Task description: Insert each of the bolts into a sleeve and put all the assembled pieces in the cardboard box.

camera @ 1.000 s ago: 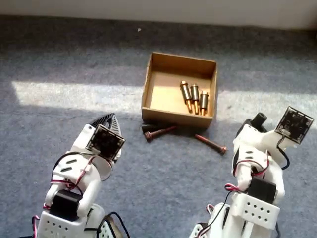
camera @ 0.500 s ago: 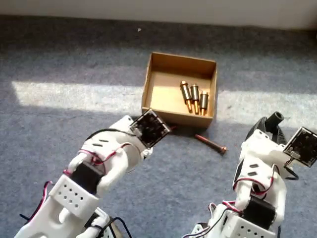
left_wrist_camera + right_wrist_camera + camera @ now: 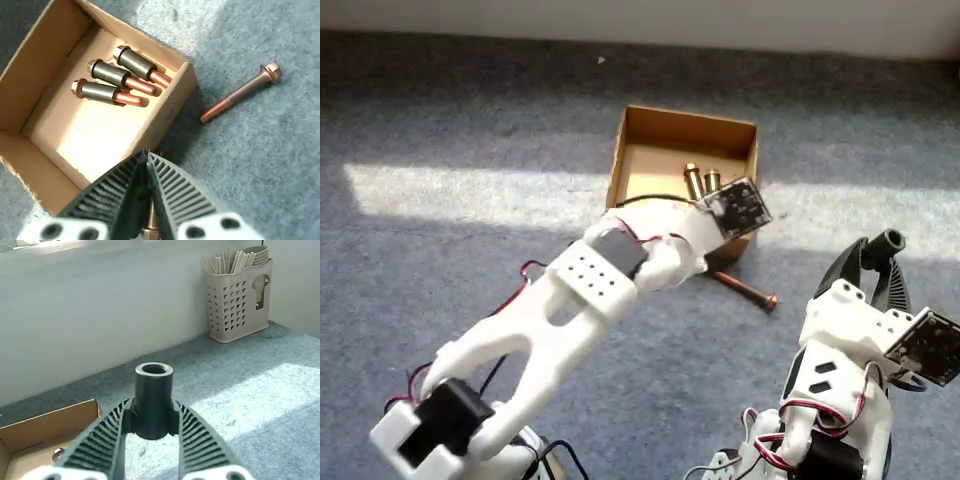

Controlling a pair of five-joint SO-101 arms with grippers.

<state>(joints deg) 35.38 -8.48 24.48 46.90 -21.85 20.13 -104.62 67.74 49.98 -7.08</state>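
— Nothing pinched between the closed fingers of the left gripper [image 3: 146, 155], as far as I can read it; the copper-coloured bolt seen past them lies on the carpet. The gripper hangs over the front wall of the cardboard box [image 3: 172, 107], centre of the overhead frame.

— Noted. Right side?

— Right gripper [image 3: 152, 415] is clamped around a black sleeve [image 3: 153, 390], held upright with the bore facing up. It sits at the right edge of the overhead frame, well apart from the box.

— So the step in hand is fetching a bolt for a fourth pair?

— That's my reading. Three assembled pieces [image 3: 117, 82] lie side by side in the box. The next move is to pick up a loose bolt with the left gripper; mating then needs the arms brought together and the bolt tip lined up with the bore, with little room for tilt.

— Leftovers?

— Two loose bolts [image 3: 746, 288] on the grey carpet [image 3: 470, 300], one just below the box's lower right corner, between the arms, the other by its front wall further left.

— Obstructions?

— The box wall is just beside the left fingers, and one loose bolt lies under the likely meeting spot. A beige basket of sticks [image 3: 240, 295] stands by the wall, upper right of the right wrist view, well clear.
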